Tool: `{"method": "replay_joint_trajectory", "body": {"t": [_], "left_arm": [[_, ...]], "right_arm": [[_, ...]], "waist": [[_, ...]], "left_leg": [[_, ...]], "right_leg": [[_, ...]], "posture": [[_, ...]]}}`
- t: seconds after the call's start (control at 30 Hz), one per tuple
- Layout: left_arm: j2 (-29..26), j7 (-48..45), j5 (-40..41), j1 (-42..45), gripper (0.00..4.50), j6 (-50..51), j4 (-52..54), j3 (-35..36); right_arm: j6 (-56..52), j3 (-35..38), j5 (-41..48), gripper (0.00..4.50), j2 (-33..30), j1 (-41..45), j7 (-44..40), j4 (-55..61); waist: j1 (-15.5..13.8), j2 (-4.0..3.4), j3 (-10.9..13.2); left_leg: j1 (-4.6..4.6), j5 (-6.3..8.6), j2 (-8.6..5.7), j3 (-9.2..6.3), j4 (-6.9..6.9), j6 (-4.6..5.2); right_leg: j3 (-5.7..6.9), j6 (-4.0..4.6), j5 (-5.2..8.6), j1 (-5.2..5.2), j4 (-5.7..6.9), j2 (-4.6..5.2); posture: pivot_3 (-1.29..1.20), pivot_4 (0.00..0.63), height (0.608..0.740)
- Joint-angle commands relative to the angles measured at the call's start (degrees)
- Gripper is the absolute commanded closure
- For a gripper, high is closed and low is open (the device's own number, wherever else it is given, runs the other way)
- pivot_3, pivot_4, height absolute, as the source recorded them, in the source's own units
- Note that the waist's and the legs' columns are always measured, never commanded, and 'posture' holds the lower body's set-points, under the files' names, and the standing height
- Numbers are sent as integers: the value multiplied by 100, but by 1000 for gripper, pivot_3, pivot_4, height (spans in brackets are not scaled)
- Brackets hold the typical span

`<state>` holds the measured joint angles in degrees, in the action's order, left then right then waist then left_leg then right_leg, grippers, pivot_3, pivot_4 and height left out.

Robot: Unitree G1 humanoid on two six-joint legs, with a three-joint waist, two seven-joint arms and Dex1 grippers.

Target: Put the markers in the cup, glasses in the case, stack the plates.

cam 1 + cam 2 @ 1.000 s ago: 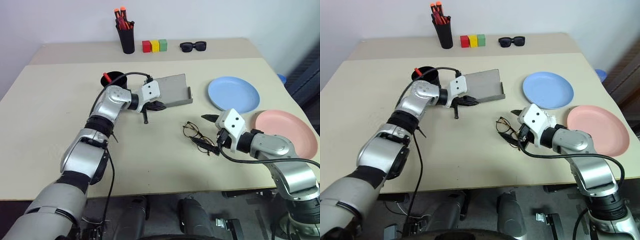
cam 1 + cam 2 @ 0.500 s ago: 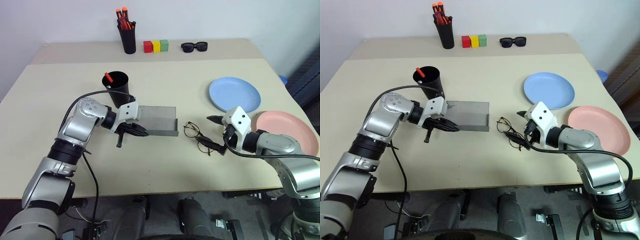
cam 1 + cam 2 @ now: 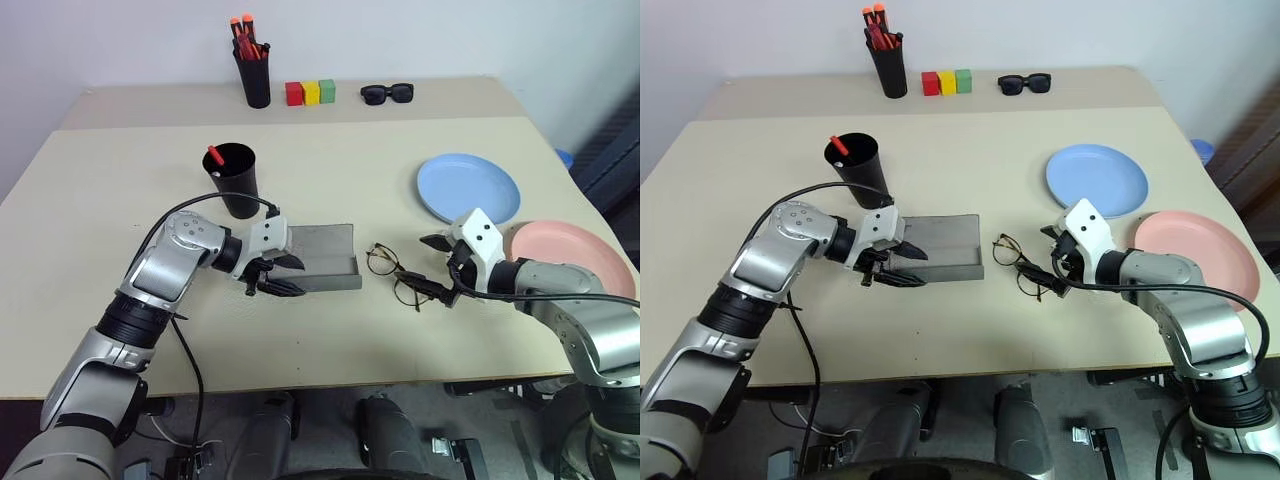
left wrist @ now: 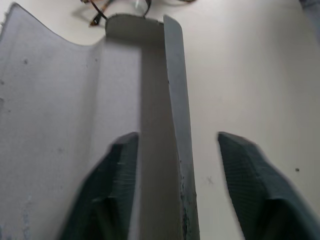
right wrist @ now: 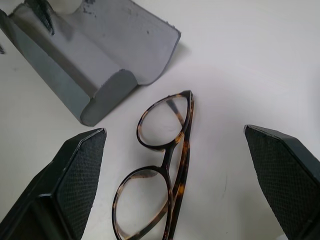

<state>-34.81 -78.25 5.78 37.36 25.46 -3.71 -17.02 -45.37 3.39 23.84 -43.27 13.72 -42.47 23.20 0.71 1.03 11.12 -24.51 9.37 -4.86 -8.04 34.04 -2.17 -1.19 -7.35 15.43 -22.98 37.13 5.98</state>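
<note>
The left pincer (image 3: 282, 276) is sitting at the near left end of the case (image 3: 322, 270), its fingers (image 4: 112, 185) parted and straddling the case's near wall, one inside the trough and one outside on the surface (image 3: 330, 340); whether they are touching the wall I cannot tell. The case is lying open on the surface, its lid folded flat. Just to its right the glasses (image 3: 397, 277) are resting on the surface, close to the case's end but apart from it. The right pincer (image 3: 440, 268) is hovering at the glasses with its fingers (image 5: 75, 175) spread wide on either side of the frame, gripping nothing.

Farther right, the pink plate (image 3: 580, 255) is lying near the surface's edge, with the blue plate (image 3: 468, 187) beyond it, side by side and not stacked. Behind the case, the cup (image 3: 234, 181) is standing upright with a red marker (image 3: 213, 157) poking out of it.

Along the far edge are sitting a black holder (image 3: 254, 75) of orange-capped markers, three coloured blocks (image 3: 310, 93) and sunglasses (image 3: 386, 93).
</note>
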Motion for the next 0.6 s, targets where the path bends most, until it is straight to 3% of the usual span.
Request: {"method": "replay_joint_trajectory", "body": {"t": [0.03, 0.2, 0.6], "left_arm": [[-41, 161, 216, -51, 2158, -131, 222, 272], [-119, 496, 443, -382, 2158, -582, 479, 732], [-525, 1025, 1088, -2475, 2158, -1051, 1978, 1603]], "right_arm": [[-84, 85, 60, 0, 16, 134, 92, 18], [-542, 145, 227, 0, 83, 174, 236, -1], [-1027, -331, 70, 0, 300, 578, 609, -350]], "waist": [[-1, 0, 0], [8, -1, -1], [-13, -6, -3]], "left_leg": [[0, 0, 0, 0, 0, 0], [0, 0, 3, 0, -2, 0], [-1, 2, 7, 11, -7, 2]], "right_leg": [[0, 0, 0, 0, 0, 0], [-2, 2, -1, -5, 0, 1], [-13, 26, 5, -12, -5, 5]], "posture": [[0, 150, 740], [0, 150, 740], [0, 150, 740]]}}
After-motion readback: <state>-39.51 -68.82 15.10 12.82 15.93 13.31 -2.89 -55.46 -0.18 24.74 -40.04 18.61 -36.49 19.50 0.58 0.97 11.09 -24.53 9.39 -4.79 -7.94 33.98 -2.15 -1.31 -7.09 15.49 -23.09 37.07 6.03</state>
